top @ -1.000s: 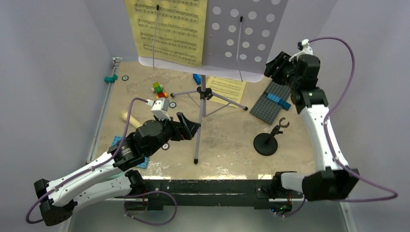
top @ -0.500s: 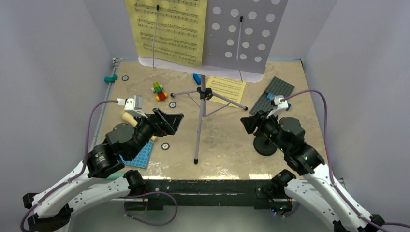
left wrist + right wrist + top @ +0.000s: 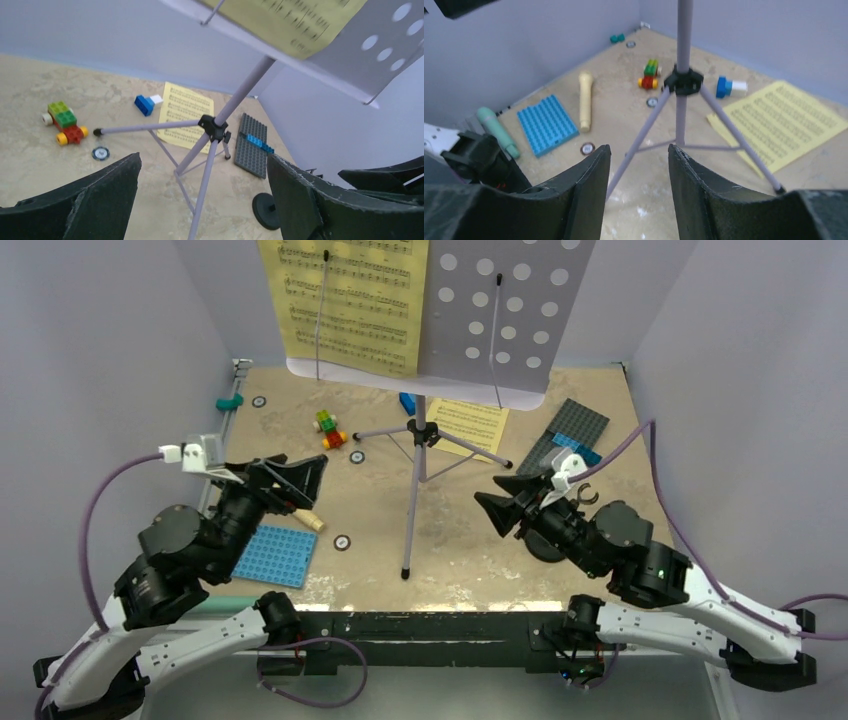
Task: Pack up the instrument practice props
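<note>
Left gripper (image 3: 290, 480): fingers wide, empty, at 9 o'clock of the music stand (image 3: 415, 490), aimed at its post, drawing back from it.
Right gripper (image 3: 492, 495): narrowly parted, empty, opposite at 3 o'clock.
Cream microphone (image 3: 585, 100): on table, 8 o'clock.
Mic stand (image 3: 265, 210): 4 o'clock.
Yellow sheet (image 3: 468, 425): flat, 1 o'clock.

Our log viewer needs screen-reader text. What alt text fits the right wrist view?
The open right gripper faces the tripod of the music stand, whose pole rises straight ahead between the fingers. Behind it, a cream microphone lies beside a blue baseplate at left of frame, and a yellow sheet lies at right.
</note>
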`<action>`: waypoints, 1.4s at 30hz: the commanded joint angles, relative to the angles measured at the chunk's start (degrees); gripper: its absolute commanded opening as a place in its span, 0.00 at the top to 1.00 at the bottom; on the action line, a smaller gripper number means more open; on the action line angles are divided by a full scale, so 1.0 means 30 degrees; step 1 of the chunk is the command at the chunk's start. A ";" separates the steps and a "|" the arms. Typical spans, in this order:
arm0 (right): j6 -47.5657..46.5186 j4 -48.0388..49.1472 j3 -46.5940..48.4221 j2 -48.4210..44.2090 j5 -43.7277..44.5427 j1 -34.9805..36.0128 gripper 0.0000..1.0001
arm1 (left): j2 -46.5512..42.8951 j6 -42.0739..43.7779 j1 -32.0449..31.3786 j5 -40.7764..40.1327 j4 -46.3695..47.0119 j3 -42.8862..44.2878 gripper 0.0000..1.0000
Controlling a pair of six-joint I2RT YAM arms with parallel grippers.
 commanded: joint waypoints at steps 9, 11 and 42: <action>-0.4785 0.6317 0.9094 0.5694 -0.1338 0.0480 0.45 | 0.2789 0.8286 0.0044 0.0864 0.4681 0.6428 0.03; -0.4866 0.6568 1.0973 0.7104 -0.0619 0.0482 0.41 | 0.3526 0.9456 0.0044 0.1087 0.5831 0.7344 0.03; 0.0034 -0.1799 2.3292 1.7681 0.2955 -0.1660 0.25 | 0.5676 1.4932 0.0044 0.0845 1.1640 0.8138 0.03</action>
